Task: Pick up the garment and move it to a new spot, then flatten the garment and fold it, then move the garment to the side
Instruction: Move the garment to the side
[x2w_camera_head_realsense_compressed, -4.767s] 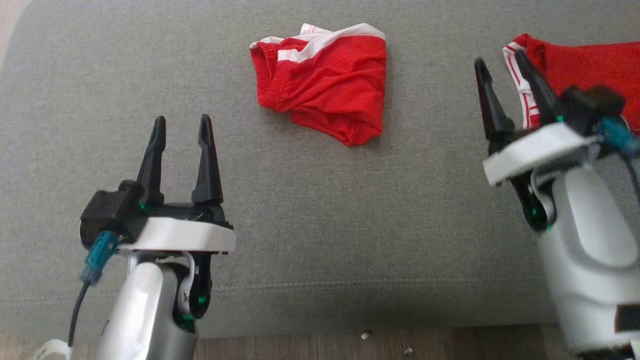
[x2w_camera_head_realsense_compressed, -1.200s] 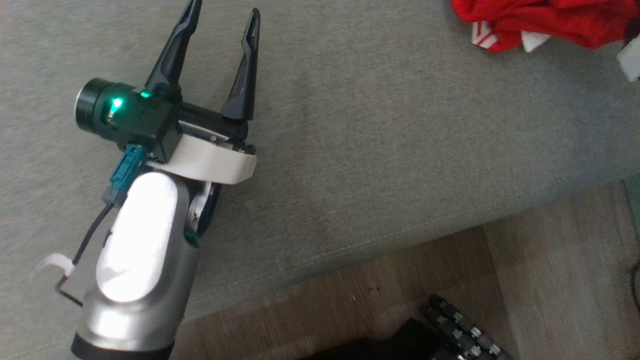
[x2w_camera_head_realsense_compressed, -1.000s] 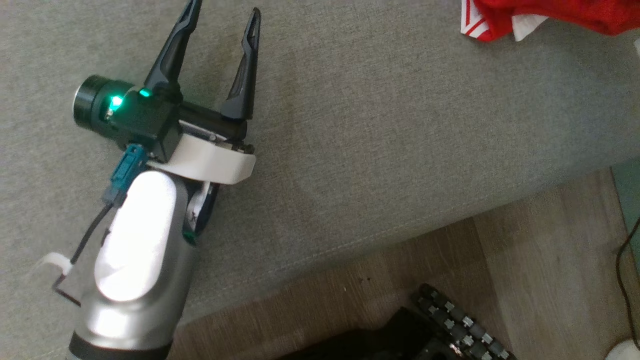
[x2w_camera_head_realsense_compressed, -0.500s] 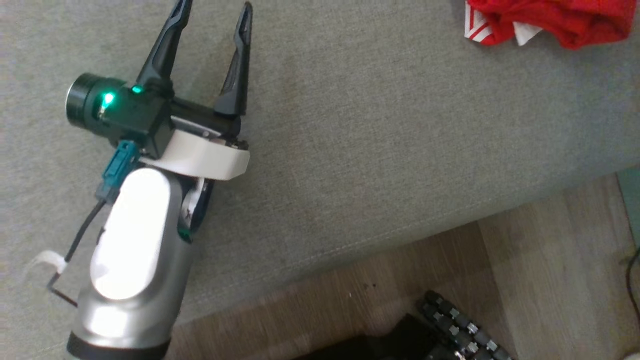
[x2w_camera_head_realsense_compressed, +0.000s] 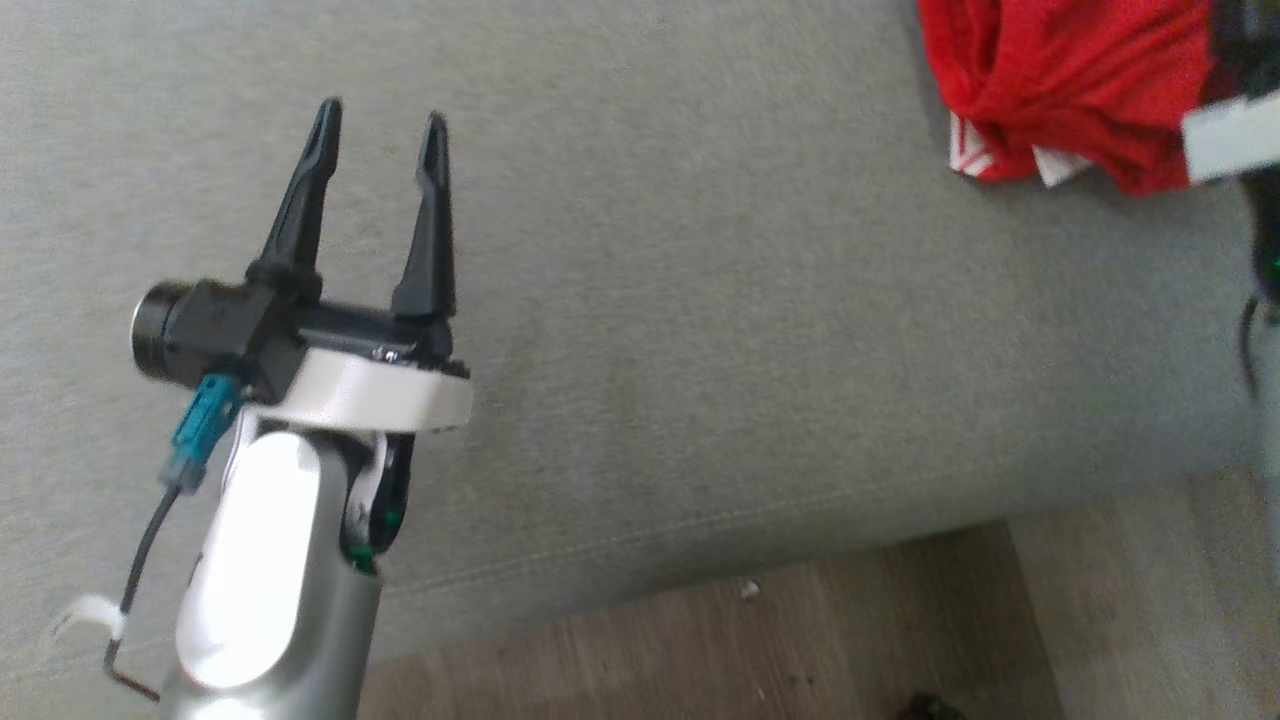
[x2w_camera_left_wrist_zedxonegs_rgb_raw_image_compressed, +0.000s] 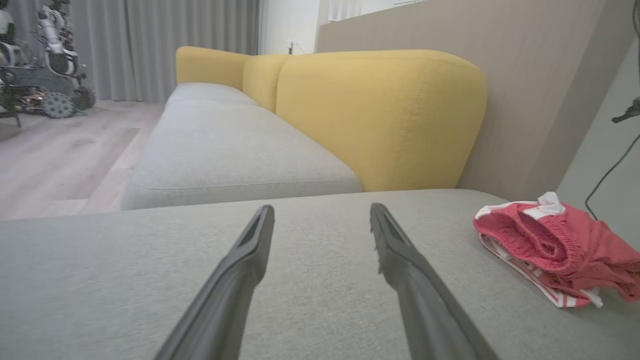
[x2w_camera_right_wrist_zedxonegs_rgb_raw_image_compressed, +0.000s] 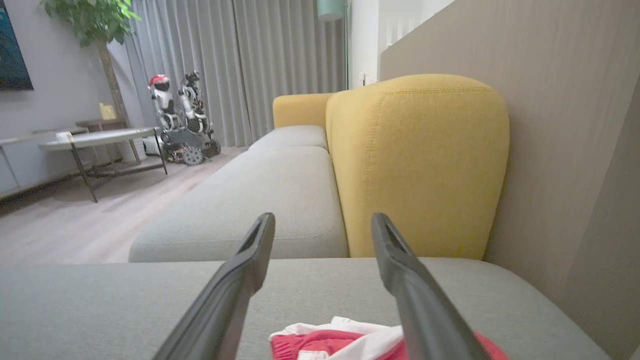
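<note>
Red against grey and yellow on my screens.
The garment (x2w_camera_head_realsense_compressed: 1060, 90) reads bright red, with a white band and red-and-white striped trim. The sofa seat (x2w_camera_head_realsense_compressed: 700, 300) is a flecked grey weave and its backrest (x2w_camera_left_wrist_zedxonegs_rgb_raw_image_compressed: 380, 115) is mustard yellow. My left gripper (x2w_camera_head_realsense_compressed: 381, 112) has black fingers, a white collar, a teal connector (x2w_camera_head_realsense_compressed: 200, 440) and a silver forearm. The right gripper (x2w_camera_right_wrist_zedxonegs_rgb_raw_image_compressed: 322, 220) looks dark grey. I see a pale wood-grain floor (x2w_camera_head_realsense_compressed: 700, 650), grey curtains (x2w_camera_right_wrist_zedxonegs_rgb_raw_image_compressed: 250, 65) and a taupe wall panel (x2w_camera_right_wrist_zedxonegs_rgb_raw_image_compressed: 550, 100).

Soft, even indoor light leaves only faint shadows; the head view is smeared by motion blur, with white glare on the left forearm (x2w_camera_head_realsense_compressed: 252, 565), while both wrist views are sharper, their near fingers (x2w_camera_left_wrist_zedxonegs_rgb_raw_image_compressed: 237, 280) slightly soft.
</note>
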